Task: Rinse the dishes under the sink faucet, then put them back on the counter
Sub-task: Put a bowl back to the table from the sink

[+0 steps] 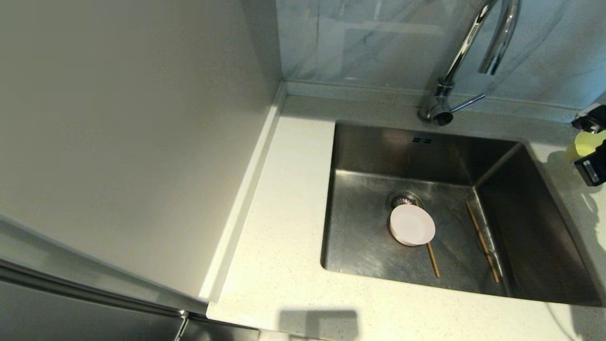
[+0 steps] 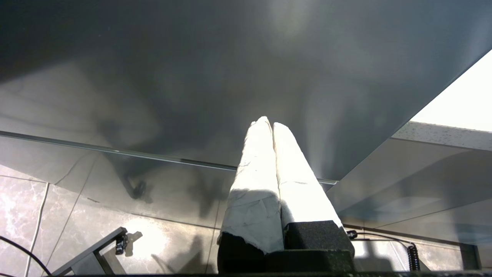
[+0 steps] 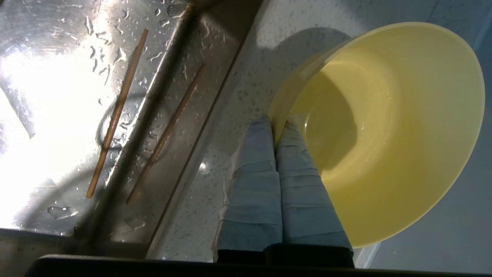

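Observation:
My right gripper [image 3: 275, 122] is shut on the rim of the yellow-green bowl [image 3: 388, 127], holding it tilted over the counter [image 3: 230, 107] right of the sink; in the head view the bowl [image 1: 586, 143] and gripper [image 1: 592, 151] show at the far right edge. The pale pink bowl [image 1: 412, 225] stands upright in the sink [image 1: 374, 237], partly over the drain strainer [image 1: 402, 199]. Two wooden chopsticks lie on the wet sink floor, one [image 1: 433, 259] poking from under the pink bowl, the other [image 1: 482, 241] along the right wall. The chrome faucet [image 1: 468, 52] stands behind the sink. My left gripper [image 2: 269, 123] is shut and empty, parked low.
Off-white counter [image 1: 284, 199] runs left of and in front of the sink, bounded by a tall pale cabinet side [image 1: 132, 142] on the left. The marbled wall panel [image 1: 369, 38] rises behind. The left wrist view shows dark cabinet fronts [image 2: 192, 77] and floor tiles [image 2: 34, 215].

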Motion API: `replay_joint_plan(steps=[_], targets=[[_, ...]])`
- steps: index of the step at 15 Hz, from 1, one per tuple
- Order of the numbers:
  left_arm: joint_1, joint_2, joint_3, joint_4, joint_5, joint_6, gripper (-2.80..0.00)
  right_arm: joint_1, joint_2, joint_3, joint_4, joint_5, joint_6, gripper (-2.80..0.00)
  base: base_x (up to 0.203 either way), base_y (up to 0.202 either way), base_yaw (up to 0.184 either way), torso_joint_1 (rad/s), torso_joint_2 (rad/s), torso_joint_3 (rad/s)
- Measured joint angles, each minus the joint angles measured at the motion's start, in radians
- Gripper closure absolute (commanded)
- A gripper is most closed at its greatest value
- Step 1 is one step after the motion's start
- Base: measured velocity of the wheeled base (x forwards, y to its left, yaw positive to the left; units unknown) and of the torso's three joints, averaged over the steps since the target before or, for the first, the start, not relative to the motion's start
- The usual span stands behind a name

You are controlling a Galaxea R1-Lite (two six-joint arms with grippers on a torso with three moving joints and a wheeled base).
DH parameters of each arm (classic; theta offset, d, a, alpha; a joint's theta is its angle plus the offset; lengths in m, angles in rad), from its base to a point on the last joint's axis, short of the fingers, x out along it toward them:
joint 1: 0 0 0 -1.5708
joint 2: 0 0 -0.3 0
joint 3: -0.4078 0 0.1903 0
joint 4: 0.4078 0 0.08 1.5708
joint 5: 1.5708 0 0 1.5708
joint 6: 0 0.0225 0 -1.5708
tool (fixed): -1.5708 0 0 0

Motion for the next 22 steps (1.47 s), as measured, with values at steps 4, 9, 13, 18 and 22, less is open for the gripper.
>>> replay_joint_plan(steps=[4,9,13,18,22], targets=[[0.000,0.000,0.000,0.000,0.000,0.000,0.00,0.000,0.015,0.006,-0.001,-0.022,0.000,0.00,0.000,0.000,0.000,0.000,0.00,0.000],[0.000,0.000,0.000,0.000,0.000,0.000,0.00,0.000,0.024,0.018,-0.059,-0.027,0.001,-2.80,0.000,0.000,0.000,0.000,0.00,0.000],[0.000,0.000,0.000,0.000,0.000,0.000,0.00,-0.001,0.011,0.019,-0.120,-0.021,0.032,-2.80,0.000,0.000,0.000,0.000,0.00,0.000],[0.000,0.000,0.000,0.000,0.000,0.000,0.00,0.015,-0.159,-0.027,0.004,0.113,0.214,-2.80,0.000,0.000,0.000,0.000,0.00,0.000],[0.000,0.000,0.000,0.000,0.000,0.000,0.00,0.148,-0.301,0.017,0.333,0.126,0.236,-2.80,0.000,0.000,0.000,0.000,0.00,0.000]])
